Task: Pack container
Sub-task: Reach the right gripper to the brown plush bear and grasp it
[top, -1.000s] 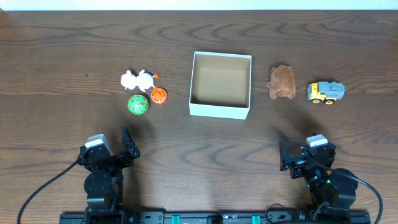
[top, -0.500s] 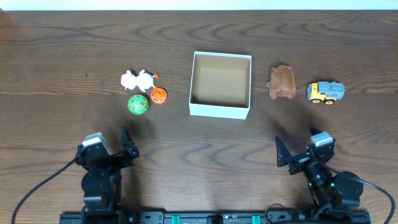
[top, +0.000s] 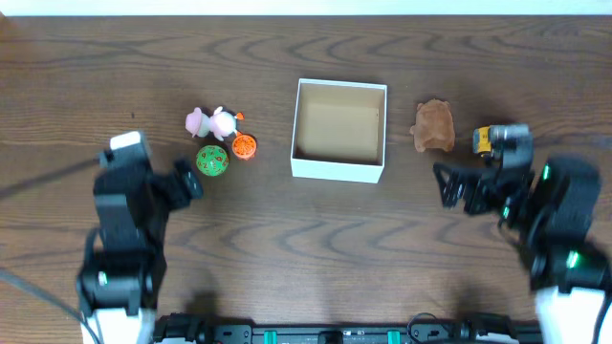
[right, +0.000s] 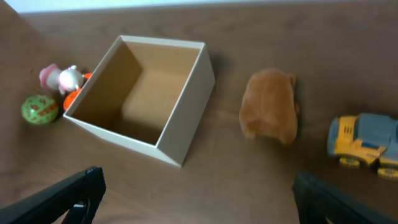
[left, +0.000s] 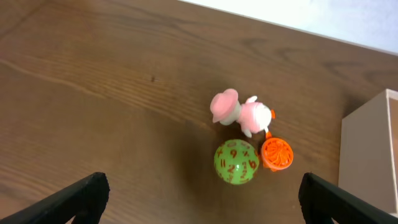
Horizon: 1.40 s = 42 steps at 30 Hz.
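The small square open-top container with white walls and a tan inside (top: 338, 170) stands empty at the centre of the dark wood bench (top: 287, 239), between two groups of toys. The left gripper (left: 202, 183) is open, fingers spread wide. The green ball with orange numerals (left: 235, 163) lies directly ahead of it and slightly to its right. An orange openwork ball (left: 277, 154) touches the green ball, and a pink-and-white figure (left: 239, 112) lies just beyond. The container wall is further to the right. The right gripper (right: 197, 177) is likewise open. The brown plush toy (right: 268, 106) lies ahead and to its right, with its longer dimension running roughly away from the robot. The yellow-and-grey toy truck (right: 364, 140) lies further right, and the container ahead-left. Each arm is therefore nearer to its own group of toys.
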Available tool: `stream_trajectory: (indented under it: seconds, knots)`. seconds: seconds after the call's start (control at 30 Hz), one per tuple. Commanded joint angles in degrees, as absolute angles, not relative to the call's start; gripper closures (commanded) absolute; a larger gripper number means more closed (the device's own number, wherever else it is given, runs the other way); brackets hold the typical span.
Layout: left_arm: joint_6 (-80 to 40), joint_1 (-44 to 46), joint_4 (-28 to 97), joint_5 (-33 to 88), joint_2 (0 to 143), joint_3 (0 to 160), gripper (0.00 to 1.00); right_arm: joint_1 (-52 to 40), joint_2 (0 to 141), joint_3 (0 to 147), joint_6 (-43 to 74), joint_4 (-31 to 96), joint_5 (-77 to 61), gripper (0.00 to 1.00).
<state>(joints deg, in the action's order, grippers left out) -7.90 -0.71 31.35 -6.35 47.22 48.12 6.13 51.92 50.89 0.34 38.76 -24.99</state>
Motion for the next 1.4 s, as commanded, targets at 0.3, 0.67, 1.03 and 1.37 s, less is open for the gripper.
stream_trajectory:
  seconds: [0.3, 0.67, 1.03, 1.37]
  knots:
    - [-4.34, -6.17, 37.56, -6.42, 70.87, 66.35, 0.02, 4.43, 86.28, 86.76, -3.49, 61.21, -23.07, 0.01]
    - [-4.32, -9.04, 40.25, -6.42, 73.43, 66.24, 0.02, -0.62, 97.03, 87.42, 1.74, 52.01, -9.32, 0.01]
    - [-4.32, -9.04, 40.25, -6.42, 73.43, 66.24, 0.02, -1.04, 110.21, 87.77, 1.69, 47.81, -2.44, 0.01]
    - [-4.32, -9.04, 40.25, -6.42, 73.43, 66.24, 0.02, -3.20, 118.48, 87.77, 2.37, 46.87, -2.33, 0.05]
